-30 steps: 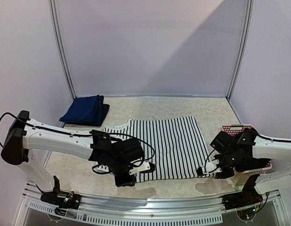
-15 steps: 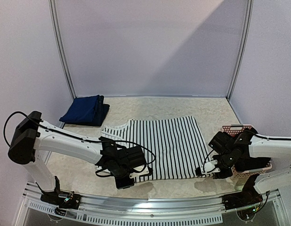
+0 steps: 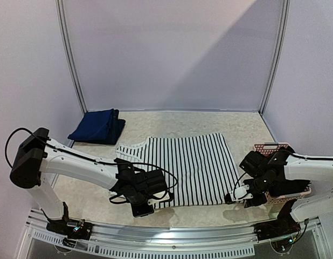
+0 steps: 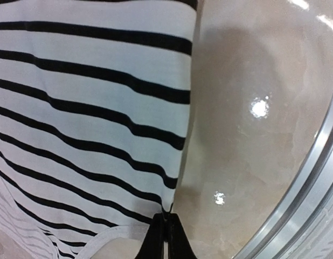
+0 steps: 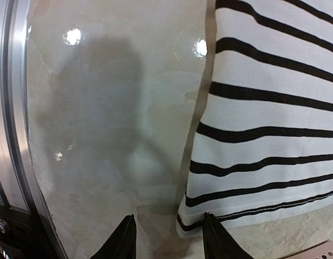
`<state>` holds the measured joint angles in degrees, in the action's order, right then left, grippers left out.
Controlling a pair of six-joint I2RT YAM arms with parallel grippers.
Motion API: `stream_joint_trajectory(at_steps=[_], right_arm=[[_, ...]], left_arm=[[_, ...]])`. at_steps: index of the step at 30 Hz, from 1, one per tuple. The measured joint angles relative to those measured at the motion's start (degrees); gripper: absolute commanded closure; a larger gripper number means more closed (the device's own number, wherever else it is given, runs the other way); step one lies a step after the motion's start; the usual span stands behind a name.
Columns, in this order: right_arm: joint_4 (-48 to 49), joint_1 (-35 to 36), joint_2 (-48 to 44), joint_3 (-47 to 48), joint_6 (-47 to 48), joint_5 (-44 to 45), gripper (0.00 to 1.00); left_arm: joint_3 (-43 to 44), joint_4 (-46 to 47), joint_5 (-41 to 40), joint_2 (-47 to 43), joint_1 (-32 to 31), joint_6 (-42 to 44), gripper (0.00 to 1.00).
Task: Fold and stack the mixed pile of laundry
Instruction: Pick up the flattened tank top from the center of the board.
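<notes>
1. The pink basket [image 3: 266,146] sits at the right edge of the bench [image 3: 172,121]. My right arm covers most of it, so I can't tell what is inside.
2. The black-and-white striped tank top [image 3: 188,164] lies spread flat in the middle of the bench, stripes running front to back, its hem along the right side.
3. A navy piece [image 3: 97,126] lies folded at the far left corner, well apart from the top.
4. My left claw [image 4: 166,240] is pinched tight on the top's near side edge, at the armhole (only the dark fingertips show at the bottom of the wrist view).
5. My right claw [image 5: 169,237] stands open and holds nothing, with the near-right hem corner lying between its fingers [image 5: 123,240].
</notes>
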<state>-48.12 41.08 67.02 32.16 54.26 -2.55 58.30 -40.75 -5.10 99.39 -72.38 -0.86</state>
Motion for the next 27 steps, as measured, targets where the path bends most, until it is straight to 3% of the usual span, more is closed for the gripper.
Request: stream_joint_trajectory(at_steps=[6,12,27], right_arm=[[0.63,-0.02,2.29,0.00,0.42,-0.72,0.68],[3.21,-0.09,3.67,-0.13,-0.22,-0.07,0.99],[-4.37,-0.17,-4.74,3.58,-0.33,-1.07,1.00]], left_arm=[[-0.15,-0.44,0.17,-1.79,-0.37,-0.57,1.00],[-0.17,-0.63,0.17,-1.88,-0.61,-0.90,1.00],[3.91,-7.58,-4.28,-3.39,-0.76,-0.17,1.00]])
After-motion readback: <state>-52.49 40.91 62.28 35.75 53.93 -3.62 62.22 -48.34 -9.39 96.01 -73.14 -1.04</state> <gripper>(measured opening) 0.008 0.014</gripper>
